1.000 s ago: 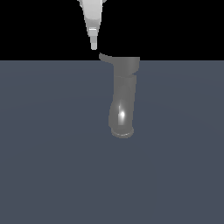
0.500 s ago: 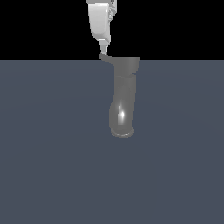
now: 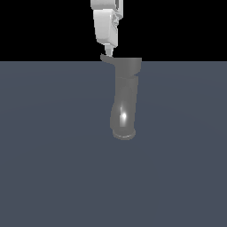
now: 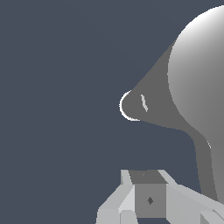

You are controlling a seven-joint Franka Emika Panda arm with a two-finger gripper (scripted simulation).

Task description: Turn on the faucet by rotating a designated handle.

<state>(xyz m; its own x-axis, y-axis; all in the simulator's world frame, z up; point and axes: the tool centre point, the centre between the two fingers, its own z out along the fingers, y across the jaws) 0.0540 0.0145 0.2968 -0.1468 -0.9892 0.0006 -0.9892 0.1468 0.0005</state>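
The faucet (image 3: pixel 126 99) is a glossy dark-grey tube standing on the grey surface, with its flared rim at the bottom and its wider head (image 3: pixel 129 66) at the top. The thin handle (image 3: pixel 106 59) sticks out of the head toward the exterior view's left. My white gripper (image 3: pixel 109 52) hangs straight above the handle, its fingertips together and right at the lever, with nothing held. In the wrist view the handle (image 4: pixel 139 106) tapers to a rounded tip beside the big head (image 4: pixel 199 74), and the fingers (image 4: pixel 148 199) sit close below it.
The flat blue-grey floor (image 3: pixel 53 155) spreads all round the faucet, with black background beyond its far edge. No other objects show.
My gripper has come down and toward the exterior view's right, from above and left of the handle to right on top of it. The faucet and handle have not moved.
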